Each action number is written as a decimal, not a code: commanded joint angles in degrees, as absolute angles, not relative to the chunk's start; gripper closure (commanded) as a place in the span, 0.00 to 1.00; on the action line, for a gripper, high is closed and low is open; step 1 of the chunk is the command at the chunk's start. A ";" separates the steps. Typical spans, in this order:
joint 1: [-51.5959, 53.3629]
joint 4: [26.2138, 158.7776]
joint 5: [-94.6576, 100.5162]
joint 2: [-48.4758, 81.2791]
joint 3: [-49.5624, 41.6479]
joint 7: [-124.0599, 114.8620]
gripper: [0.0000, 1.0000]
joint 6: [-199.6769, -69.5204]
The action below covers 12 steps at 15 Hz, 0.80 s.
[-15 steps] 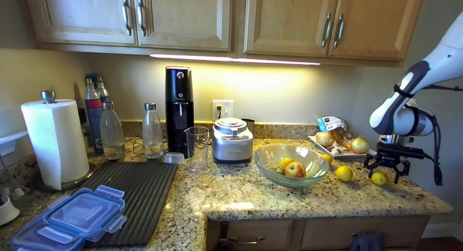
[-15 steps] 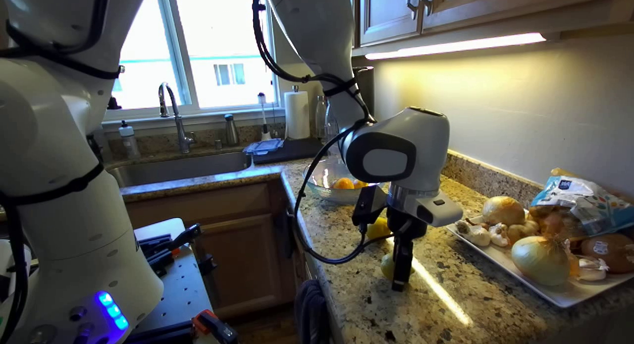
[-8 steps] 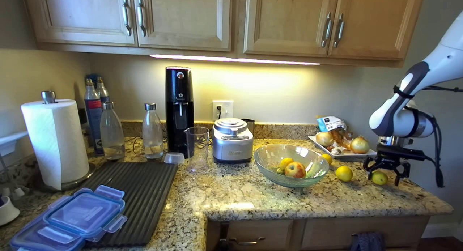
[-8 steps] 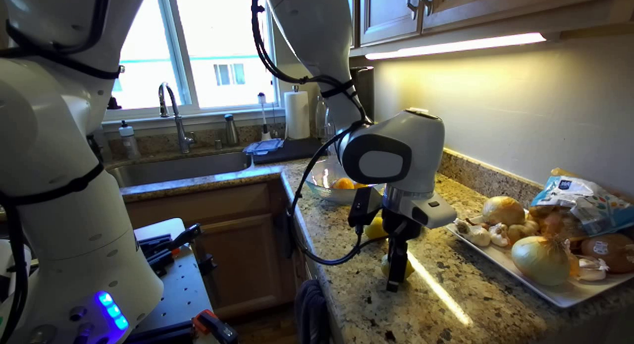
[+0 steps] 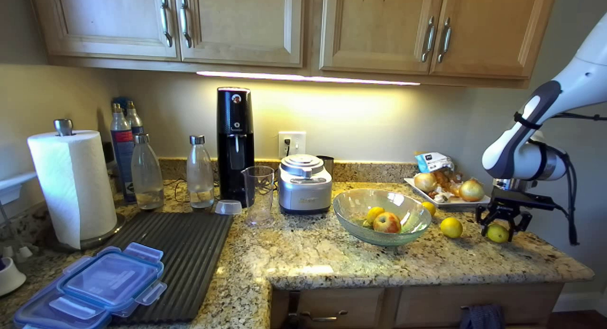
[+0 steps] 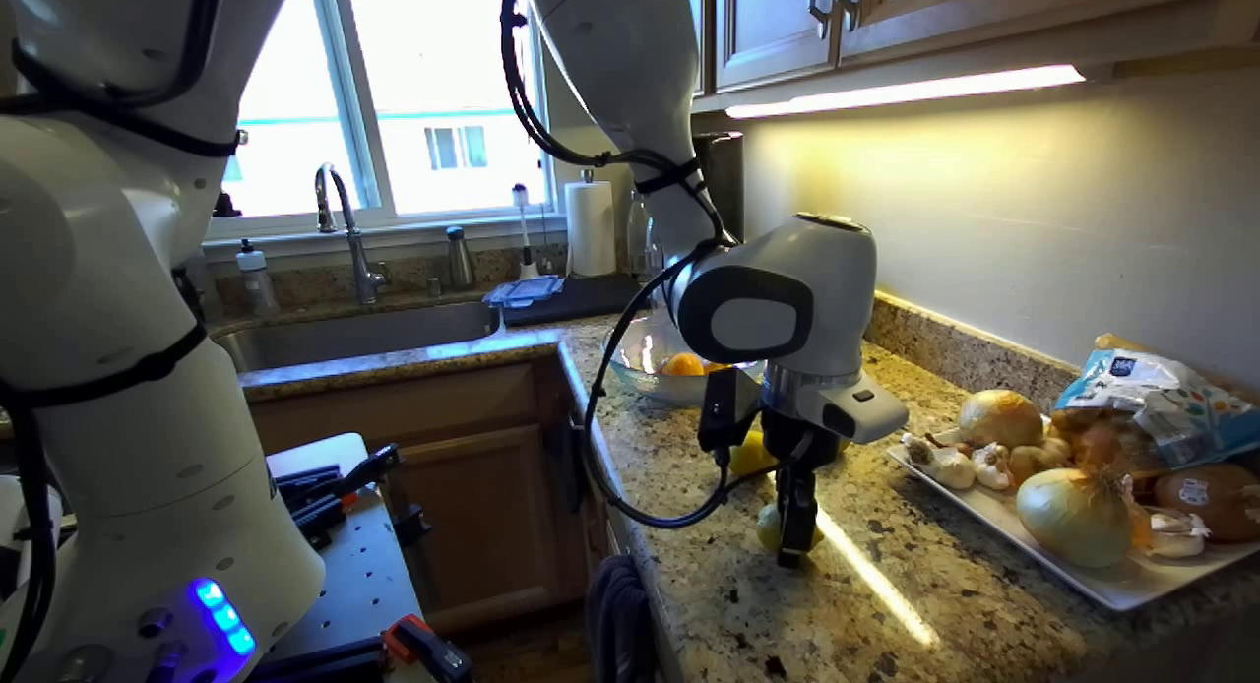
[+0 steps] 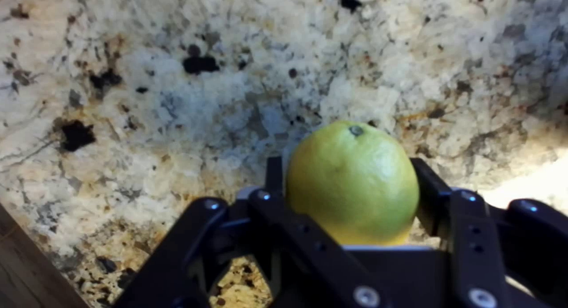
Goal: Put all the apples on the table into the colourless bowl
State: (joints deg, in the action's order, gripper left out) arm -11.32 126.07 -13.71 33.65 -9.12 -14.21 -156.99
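Yellow-green round fruit (image 7: 353,183) with a small dark stem scar sits on your speckled tan-and-brown granite bench (image 5: 313,251), between the two fingers of your black hand (image 7: 348,175). The hand points down, one finger on each side of the fruit and right beside its skin; whether they are clamped on it or stand slightly apart, you cannot tell. To its left in an exterior view, you have a bright yellow round fruit (image 5: 451,228) near it on the bench, and farther back a half-hidden yellow fruit (image 5: 429,207) behind the rim of your wide, transparent glass bowl (image 5: 347,222). Inside the bowl, you can see a red-and-yellow apple (image 5: 387,223) in front of a golden-yellow round fruit (image 5: 374,214); what else lies there blurs through the glass.

On the hand's right in an exterior view, a white rectangular plate (image 6: 1132,583) carries brown-skinned onions (image 6: 1075,516) and pale garlic bulbs (image 6: 942,464), with a blue-and-white plastic bag (image 6: 1147,403) beside them. Past the bowl from the hand, you find a squat silver appliance (image 5: 305,189), a tall black machine (image 5: 235,151) and a dark ribbed mat (image 5: 189,253), with blue-tinted plastic lids (image 5: 114,277) partly on it.
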 commanded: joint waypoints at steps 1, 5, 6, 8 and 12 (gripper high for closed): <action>-11.63 128.10 -13.79 32.01 -8.73 -12.37 0.33 -158.41; -10.77 128.52 -13.01 30.72 -9.46 -12.89 0.65 -156.34; -10.77 128.59 -13.03 30.56 -9.42 -12.84 0.66 -156.48; -10.55 128.92 -12.93 29.75 -9.65 -12.96 0.67 -156.52; -10.16 130.89 -12.61 25.16 -9.67 -12.44 0.67 -157.06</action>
State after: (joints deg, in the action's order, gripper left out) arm -10.91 126.17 -13.45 32.00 -9.11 -13.46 -156.98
